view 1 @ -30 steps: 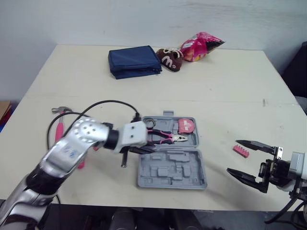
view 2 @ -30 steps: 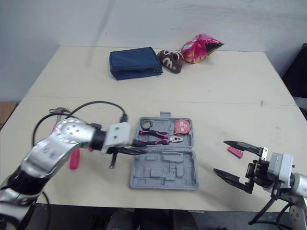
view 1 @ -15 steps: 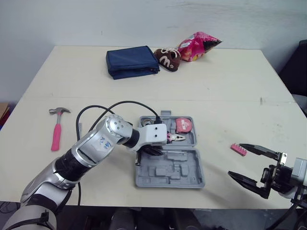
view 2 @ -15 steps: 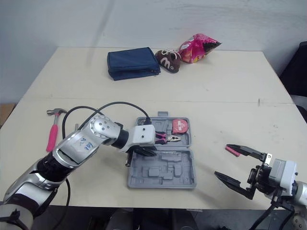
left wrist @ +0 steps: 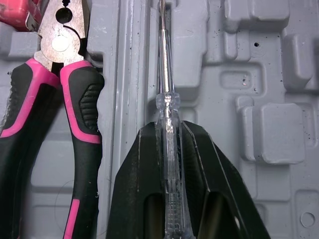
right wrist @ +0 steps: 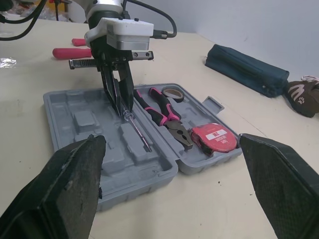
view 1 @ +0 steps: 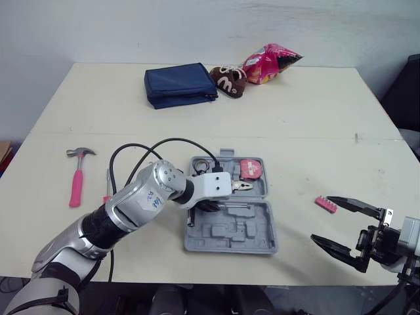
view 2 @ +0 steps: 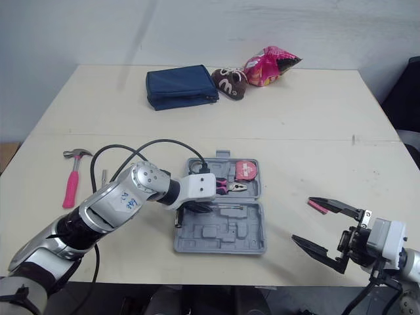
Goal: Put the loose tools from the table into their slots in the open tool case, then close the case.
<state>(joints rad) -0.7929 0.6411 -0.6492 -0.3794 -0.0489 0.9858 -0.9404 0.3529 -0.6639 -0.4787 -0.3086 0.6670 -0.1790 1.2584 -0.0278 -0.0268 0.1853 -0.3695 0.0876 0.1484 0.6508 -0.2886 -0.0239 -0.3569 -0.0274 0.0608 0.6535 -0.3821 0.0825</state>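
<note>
An open grey tool case [view 1: 230, 223] is laid flat near the front middle of the table [view 1: 315, 131]. In its far half, pink-and-black pliers [left wrist: 60, 89] and a red tape measure [view 1: 250, 169] are seated. The left gripper [left wrist: 169, 128] is held over the case, its fingers clamped on the clear handle of a screwdriver [left wrist: 164, 74]. The metal shaft is pointed along a groove in the near half, just beside the hinge and the pliers (whether it is fully seated there cannot be told). The right gripper [view 1: 321, 218] is held above the table's front edge, well apart from the case, with its fingers spread wide and nothing between them. A small pink strip of bits [view 1: 327, 204] is left on the table near its upper finger. A pink-handled hammer [view 1: 77, 184] is lying on the table at the robot's left. At the far side, a blue pouch [view 1: 180, 84], a brown plush toy [view 1: 230, 80] and a pink snack bag [view 1: 270, 62] are grouped.
</note>
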